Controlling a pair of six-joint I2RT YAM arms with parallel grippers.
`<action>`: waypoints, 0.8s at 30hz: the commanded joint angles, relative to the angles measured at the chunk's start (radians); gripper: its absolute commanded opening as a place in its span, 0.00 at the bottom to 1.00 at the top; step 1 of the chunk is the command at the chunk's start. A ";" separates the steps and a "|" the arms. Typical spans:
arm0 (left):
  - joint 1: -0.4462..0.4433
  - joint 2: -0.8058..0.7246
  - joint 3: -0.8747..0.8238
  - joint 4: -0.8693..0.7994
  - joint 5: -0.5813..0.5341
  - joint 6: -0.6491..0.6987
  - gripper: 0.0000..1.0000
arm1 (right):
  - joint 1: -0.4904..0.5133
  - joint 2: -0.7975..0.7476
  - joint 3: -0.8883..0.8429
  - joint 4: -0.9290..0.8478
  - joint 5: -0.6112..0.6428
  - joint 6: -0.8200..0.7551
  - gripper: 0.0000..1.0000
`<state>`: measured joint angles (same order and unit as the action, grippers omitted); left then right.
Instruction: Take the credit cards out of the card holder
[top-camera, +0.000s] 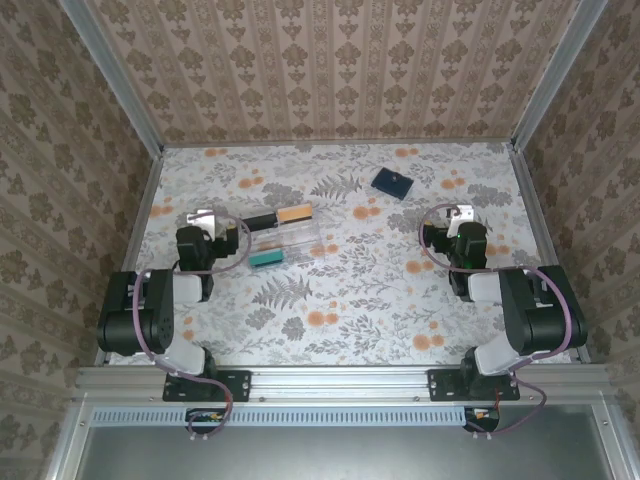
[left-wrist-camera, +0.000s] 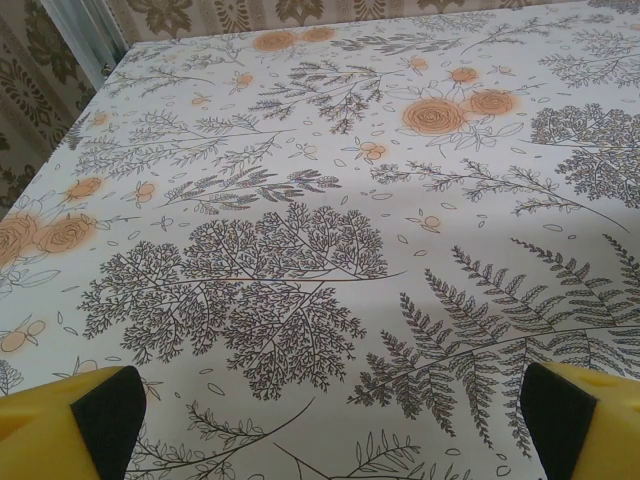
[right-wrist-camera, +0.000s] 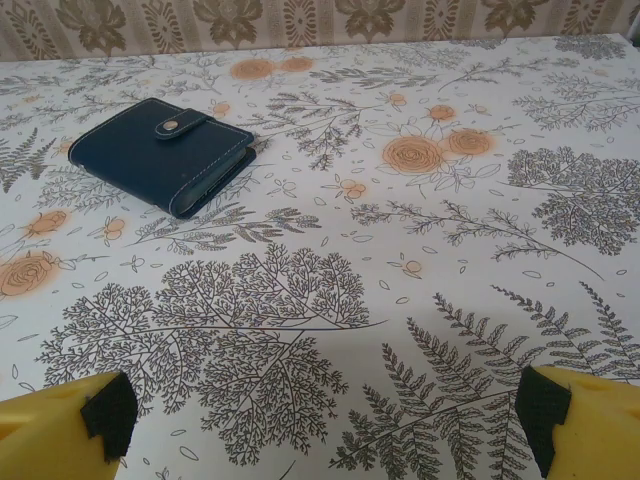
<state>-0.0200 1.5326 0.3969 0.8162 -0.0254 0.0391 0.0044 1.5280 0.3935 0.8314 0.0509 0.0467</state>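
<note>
The card holder is a small navy wallet lying closed at the back right of the table; in the right wrist view it sits far left with its snap tab fastened. The credit cards are hidden. My right gripper stands open just short of the holder and to its right, and bare cloth lies between its yellow fingers. My left gripper rests open on the left side, far from the holder, with nothing between its fingers.
A clear plastic tray sits right of the left gripper, holding a black piece, an orange piece and a teal block. Patterned walls and metal rails enclose the floral table.
</note>
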 joint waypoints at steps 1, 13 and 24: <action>0.000 0.002 0.012 0.029 0.015 0.017 1.00 | 0.004 -0.002 0.021 0.005 -0.004 -0.015 1.00; 0.002 0.002 0.013 0.026 0.020 0.016 1.00 | 0.004 -0.003 0.021 0.004 -0.004 -0.014 1.00; 0.015 -0.026 0.039 -0.042 0.028 0.002 1.00 | -0.001 -0.003 0.022 0.001 -0.011 -0.011 1.00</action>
<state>-0.0139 1.5322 0.4004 0.8074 -0.0105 0.0387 0.0044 1.5280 0.3935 0.8314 0.0509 0.0467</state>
